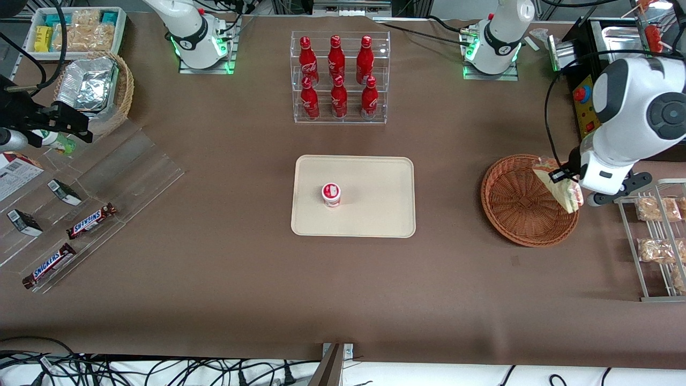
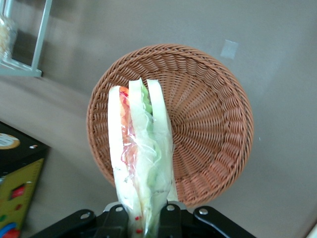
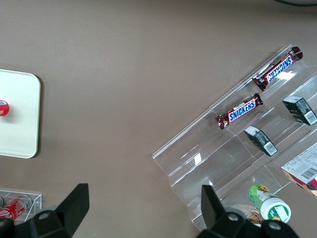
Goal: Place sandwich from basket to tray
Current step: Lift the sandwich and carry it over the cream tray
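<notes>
Brown table (image 1: 214,268) holds the tray (image 1: 375,214); toward the working arm's end, the sandwich (image 1: 560,187) hangs over the basket (image 1: 514,209).

From the wrist, the gripper (image 2: 144,218) fingers (image 2: 116,215) pinch the sandwich (image 2: 138,153), which points lengthwise away over the basket (image 2: 208,124).

six red bottles (image 1: 336,75), two Snickers bars (image 1: 91,221)

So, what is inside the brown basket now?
The basket looks empty: bare wicker shows. The gripper holds the sandwich above it, lifted clear. The sandwich covers a strip of the basket's floor and rim, so that part is unseen.
</notes>
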Controlling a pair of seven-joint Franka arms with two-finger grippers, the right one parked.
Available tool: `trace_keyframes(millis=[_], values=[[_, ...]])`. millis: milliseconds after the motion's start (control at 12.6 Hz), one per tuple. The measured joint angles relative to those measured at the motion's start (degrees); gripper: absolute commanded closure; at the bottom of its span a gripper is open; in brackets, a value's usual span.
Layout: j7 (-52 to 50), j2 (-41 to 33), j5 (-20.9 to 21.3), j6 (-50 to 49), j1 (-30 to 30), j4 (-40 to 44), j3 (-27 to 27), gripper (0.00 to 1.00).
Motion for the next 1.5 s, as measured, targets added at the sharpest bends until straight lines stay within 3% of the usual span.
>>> trace_keyframes(millis=[475, 712, 1108, 1504], values=[[15.6, 0.0, -8.3, -13.9, -0.2, 11.9, -1.5, 1.00], [18.9, 0.0, -9.1, -14.6, -0.3, 13.4, -6.4, 1.00], [17.9, 0.7, -9.2, -12.1, -0.9, 14.0, -17.9, 1.00], [5.1, 6.3, -8.8, -3.0, -2.8, 13.8, -26.4, 1.00]])
